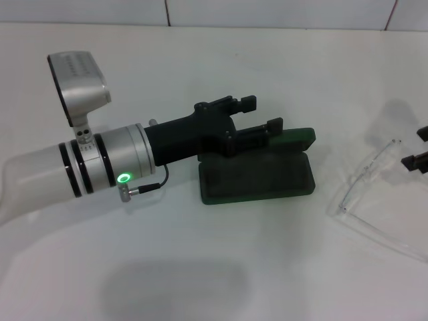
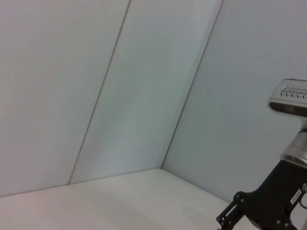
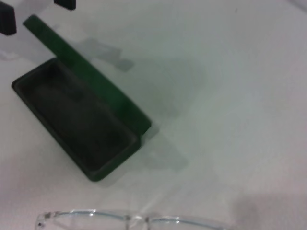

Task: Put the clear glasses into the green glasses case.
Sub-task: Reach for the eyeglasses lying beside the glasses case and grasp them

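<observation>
The green glasses case [image 1: 257,175] lies open mid-table, its dark tray facing up and its lid [image 1: 294,137] raised at the back. The right wrist view shows the same tray [image 3: 76,120] with nothing in it. My left gripper [image 1: 262,114] reaches in from the left and hovers open at the lid's back edge, its lower finger close to the lid. The clear glasses [image 1: 374,194] rest on the table to the right of the case, also visible in the right wrist view [image 3: 129,219]. My right gripper [image 1: 417,147] shows at the right edge, open, just right of the back end of the glasses' front frame.
The white table [image 1: 200,267] runs back to a white tiled wall [image 1: 267,12]. The left arm's silver wrist and camera [image 1: 80,80] stand over the table's left side. The left wrist view shows only wall, table and the right arm [image 2: 273,201].
</observation>
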